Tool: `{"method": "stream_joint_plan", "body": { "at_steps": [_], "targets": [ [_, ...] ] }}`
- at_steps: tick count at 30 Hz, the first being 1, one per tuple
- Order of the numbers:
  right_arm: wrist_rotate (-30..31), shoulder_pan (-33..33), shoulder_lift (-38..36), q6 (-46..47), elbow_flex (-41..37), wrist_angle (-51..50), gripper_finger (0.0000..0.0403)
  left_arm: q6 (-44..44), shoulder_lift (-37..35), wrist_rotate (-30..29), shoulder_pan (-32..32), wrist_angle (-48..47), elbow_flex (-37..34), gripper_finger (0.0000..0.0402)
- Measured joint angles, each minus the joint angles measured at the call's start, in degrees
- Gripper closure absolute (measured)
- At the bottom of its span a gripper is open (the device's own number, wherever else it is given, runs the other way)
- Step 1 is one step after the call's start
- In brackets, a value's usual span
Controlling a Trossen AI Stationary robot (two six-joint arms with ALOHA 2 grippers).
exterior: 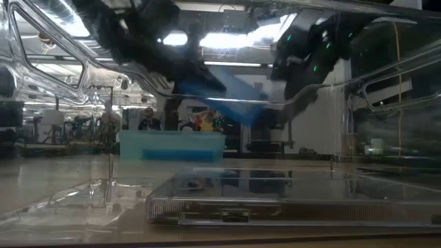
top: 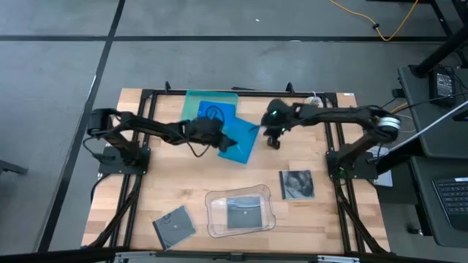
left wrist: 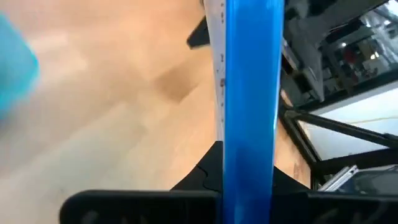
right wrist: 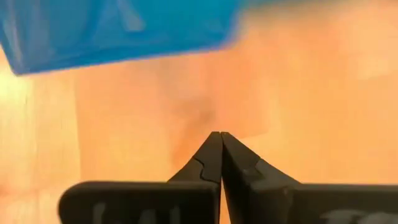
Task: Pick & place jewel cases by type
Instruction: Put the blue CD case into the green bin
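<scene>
A bright blue jewel case (top: 238, 144) hangs above the table's middle, with my left gripper (top: 215, 137) shut on its left end. In the left wrist view this case (left wrist: 249, 74) shows edge-on. My right gripper (top: 273, 137) is just right of the case, shut and empty, its fingers (right wrist: 211, 155) pointing down at bare wood. Another blue case (top: 217, 114) lies in the teal tray (top: 194, 107) at the far side. Dark cases lie flat at the near left (top: 173, 225) and the right (top: 297, 184), and a third (top: 243, 212) lies in the clear tray (top: 213, 213). My left gripper pinches the blue case between its two fingers, one on each flat face, at the end nearest the arm (left wrist: 249, 146). The fingers come from the table's left, slanting a little down. The case is lifted clear and tilted, its free end (exterior: 258, 110) lower.
The black frame rails (top: 146, 183) run along the table's left and right sides. Bare wood lies between the teal tray and the clear tray. In the low view the clear tray's wall (exterior: 289, 200) fills the foreground.
</scene>
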Motion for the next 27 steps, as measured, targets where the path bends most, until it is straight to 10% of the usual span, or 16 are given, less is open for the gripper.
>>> {"method": "stream_joint_plan", "body": {
  "at_steps": [16,27],
  "targets": [
    [3.48,-1.75,-34.5,11.54,0.14,0.29,0.0397,34.09,-28.17,0.76,4.42,-2.04,1.59,0.0397],
    [3.32,-1.75,-41.95,15.23,0.19,5.9,0.0397,55.88,-31.04,2.67,2.03,-20.52,21.53,0.0397]
  ]
}}
